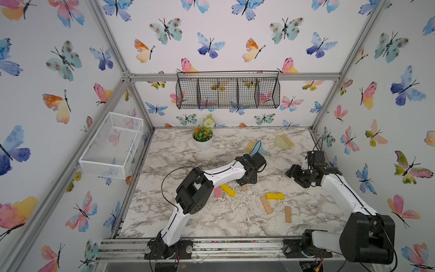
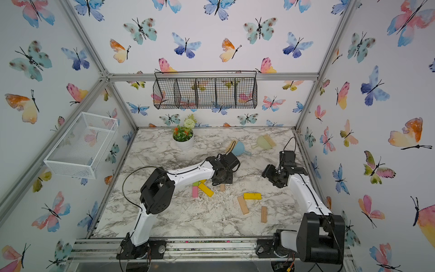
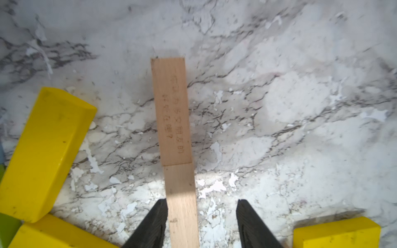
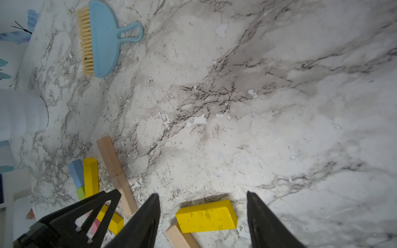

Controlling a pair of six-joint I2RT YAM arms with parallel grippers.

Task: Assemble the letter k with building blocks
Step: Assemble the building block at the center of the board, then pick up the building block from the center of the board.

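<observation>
We saw the left hand [image 3: 201, 201] low over the marble table [image 3: 300, 107]. Its jaws stood parted around a tan bar [image 3: 182, 204], with a clear gap on 1 side. That bar lay flat, end to end with a farther tan bar [image 3: 171, 111], and a yellow bar [image 3: 43, 154] lay near them. The right hand [image 4: 202, 193] hung open and empty above a lone yellow bar [image 4: 206, 215], which touched a loose tan bar [image 4: 180, 236].
</observation>
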